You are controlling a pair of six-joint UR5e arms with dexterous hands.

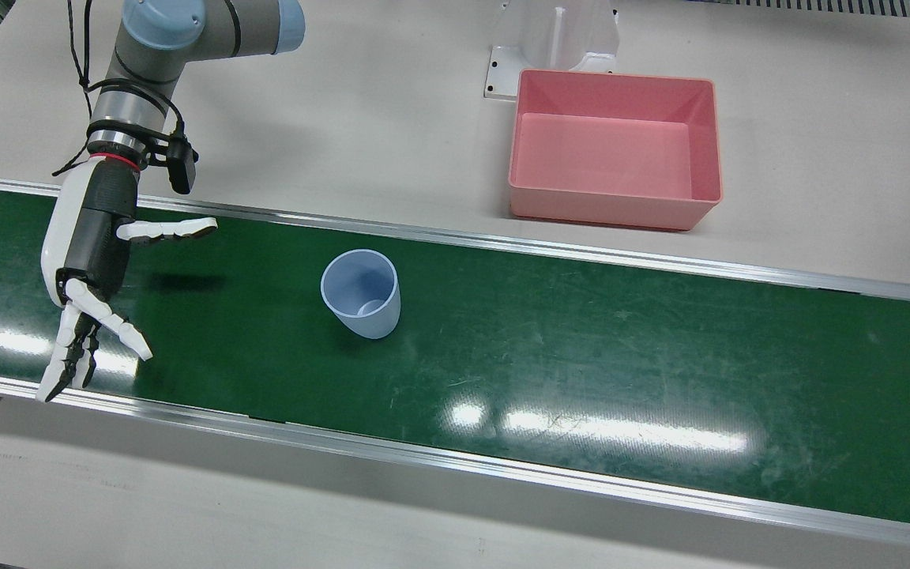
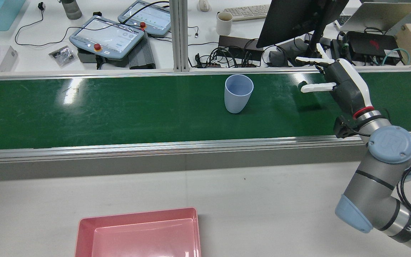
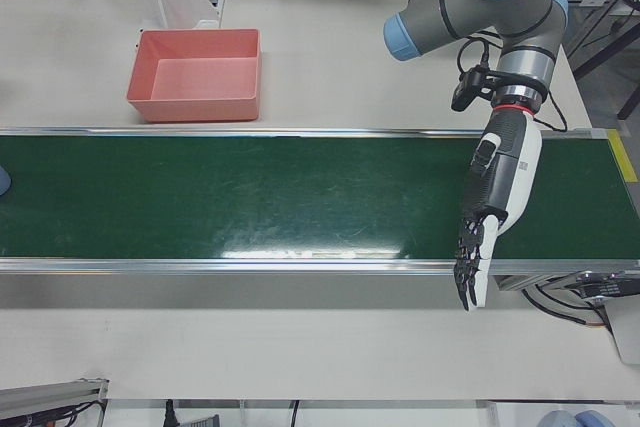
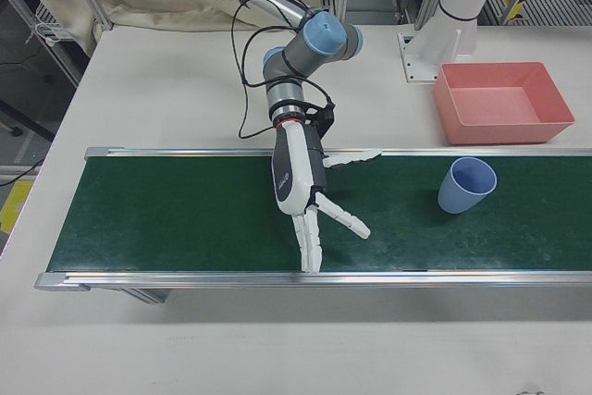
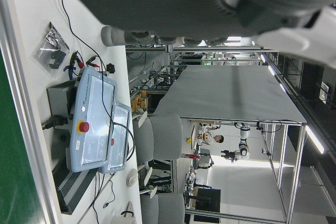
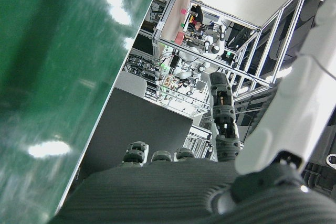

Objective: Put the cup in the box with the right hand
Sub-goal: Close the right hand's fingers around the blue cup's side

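Note:
A pale blue cup (image 1: 362, 294) stands upright and alone on the green belt (image 1: 581, 348); it also shows in the rear view (image 2: 238, 93), the right-front view (image 4: 465, 186) and at the left edge of the left-front view (image 3: 3, 182). The empty pink box (image 1: 613, 207) sits on the white table beside the belt, also in the rear view (image 2: 137, 217). My right hand (image 1: 92, 269) hovers over the belt well to the side of the cup, open and empty, fingers spread (image 4: 305, 191). My left hand (image 3: 495, 207) hangs over the belt's other end, fingers straight, empty.
A white arm pedestal (image 1: 554, 39) stands right behind the box. Metal rails (image 1: 455, 466) edge the belt on both sides. Beyond the belt in the rear view are teach pendants (image 2: 107, 35), a mug (image 2: 224, 23), a monitor (image 2: 298, 18) and cables.

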